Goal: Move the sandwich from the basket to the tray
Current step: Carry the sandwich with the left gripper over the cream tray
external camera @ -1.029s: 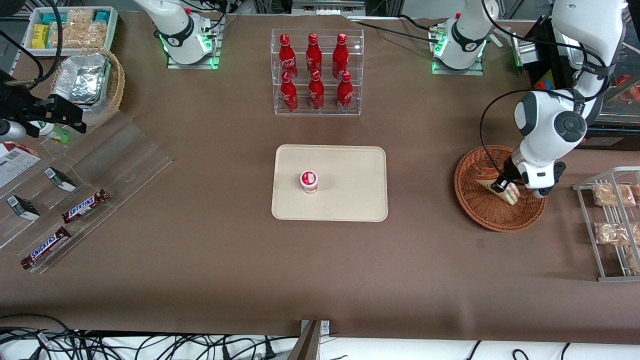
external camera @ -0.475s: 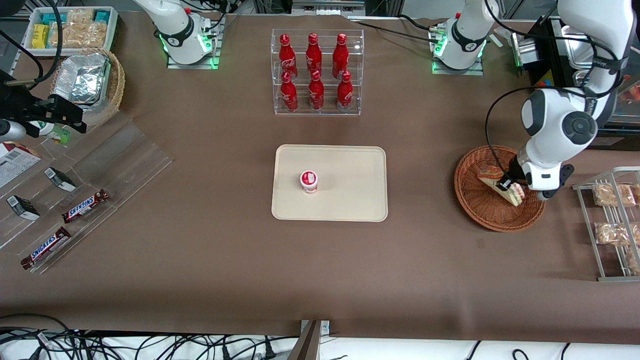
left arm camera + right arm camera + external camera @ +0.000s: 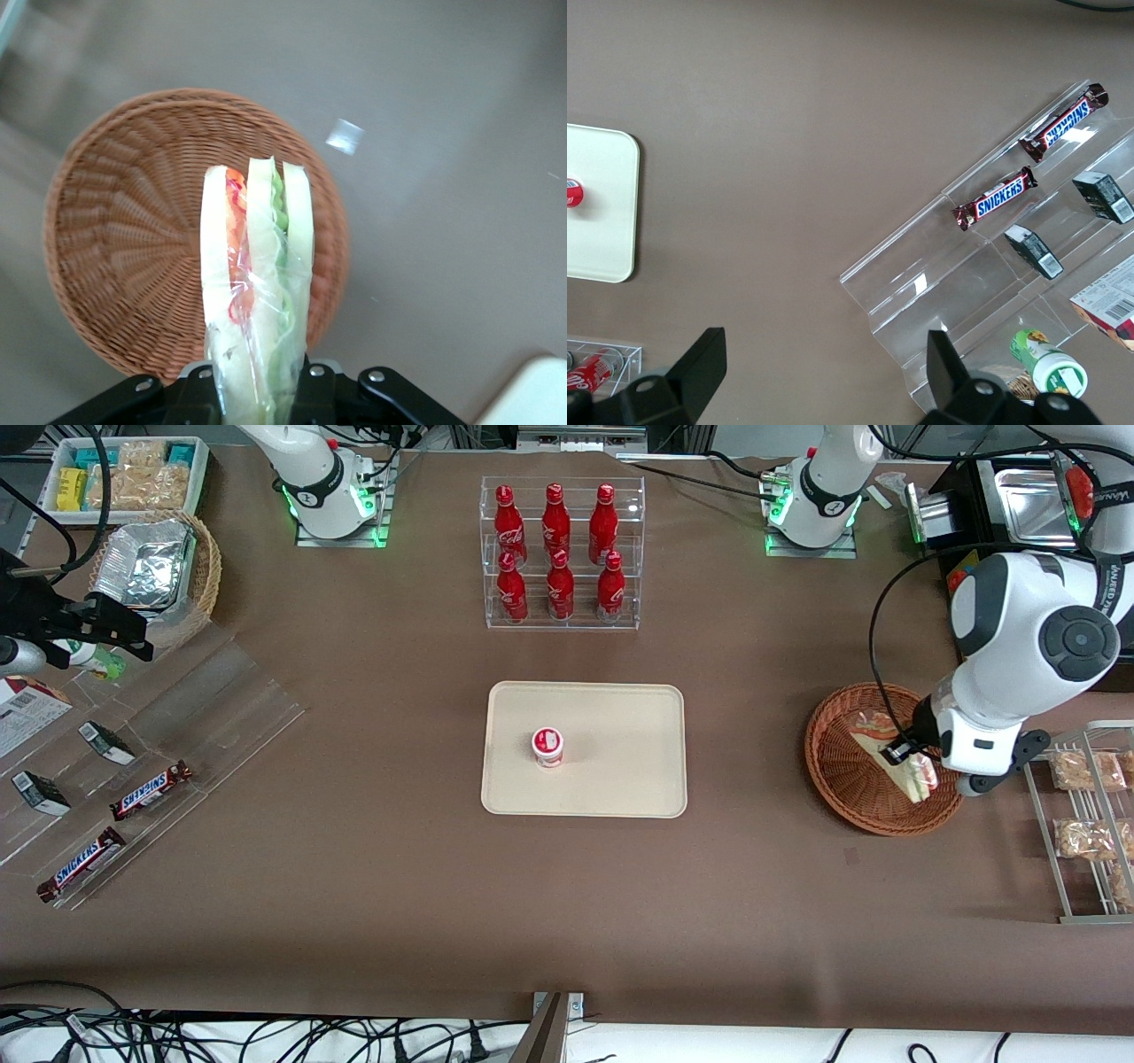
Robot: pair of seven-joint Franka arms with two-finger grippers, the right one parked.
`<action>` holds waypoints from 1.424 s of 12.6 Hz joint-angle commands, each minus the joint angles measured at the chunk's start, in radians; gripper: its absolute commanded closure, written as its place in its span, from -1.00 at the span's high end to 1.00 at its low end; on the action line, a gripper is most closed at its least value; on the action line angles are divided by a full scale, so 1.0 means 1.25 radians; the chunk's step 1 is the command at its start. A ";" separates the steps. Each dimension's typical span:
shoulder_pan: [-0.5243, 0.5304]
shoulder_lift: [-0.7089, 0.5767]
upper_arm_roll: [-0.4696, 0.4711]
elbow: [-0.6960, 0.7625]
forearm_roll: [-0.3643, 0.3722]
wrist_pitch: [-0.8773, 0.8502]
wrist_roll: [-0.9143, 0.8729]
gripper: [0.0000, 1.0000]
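Pincer (image 3: pixel 905 752) grips the sandwich (image 3: pixel 904 763) by its middle, holding it clear above the basket (image 3: pixel 842 779); the tray (image 3: pixel 620 779) lies well apart, mid-counter (image 3: pixel 399 886).

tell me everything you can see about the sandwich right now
The sandwich is a wedge of three white bread slices with orange-red and green filling between them, wrapped in clear film. The gripper is shut on the middle of it, and the wrist view shows it lifted clear above the basket, one end pointing away from the gripper. In the front view it hangs tilted over the basket's middle. Nothing but the gripper touches it.
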 commanded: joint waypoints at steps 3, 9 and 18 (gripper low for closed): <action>0.000 0.027 -0.115 0.065 0.005 -0.025 0.045 -0.55; -0.095 0.080 -0.229 0.118 0.012 -0.017 0.087 -0.52; -0.198 0.216 -0.227 0.119 0.012 0.092 0.070 -0.52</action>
